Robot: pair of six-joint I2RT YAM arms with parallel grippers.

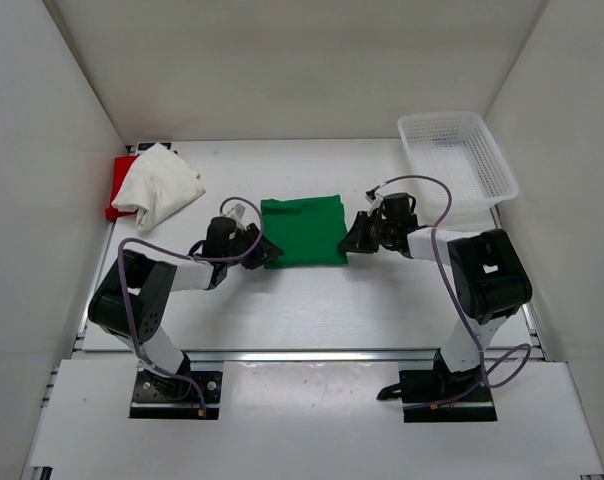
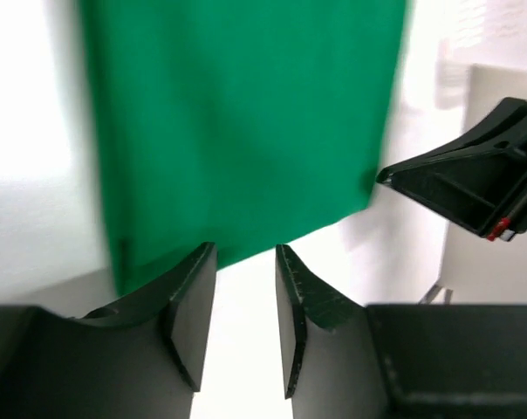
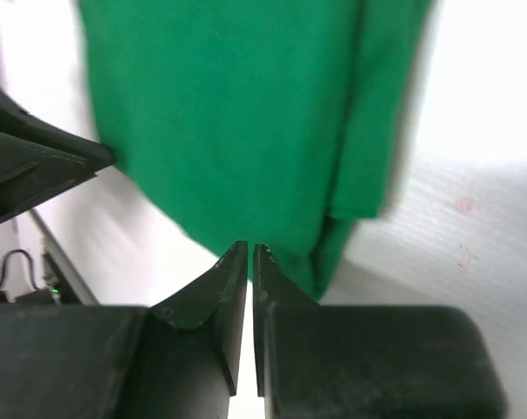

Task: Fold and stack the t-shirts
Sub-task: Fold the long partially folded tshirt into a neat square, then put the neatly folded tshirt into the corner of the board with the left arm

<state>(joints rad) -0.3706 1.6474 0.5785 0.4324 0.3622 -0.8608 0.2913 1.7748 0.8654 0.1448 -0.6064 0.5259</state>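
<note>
One of three done: green shirt (image 1: 302,232) folded; white shirt (image 1: 162,185) crumpled on red shirt (image 1: 120,188), to do. L gripper (image 2: 246,250) part-open, R gripper (image 3: 250,248) pinched closed, both empty

The green shirt (image 1: 302,230) lies flat in the middle of the table (image 1: 382,310). The left gripper (image 1: 267,250) is at its left edge and the right gripper (image 1: 345,243) at its right edge, so the space on both sides of the cloth is taken up. The strip of table nearer than the shirt is bare, and so is the far strip up to the back wall (image 1: 302,60). A crumpled white shirt (image 1: 162,185) on a red shirt (image 1: 120,192) fills the far left corner against the left wall (image 1: 42,200). A basket (image 1: 457,160) blocks the far right corner, and a cable (image 1: 437,215) loops just beside it.
</note>
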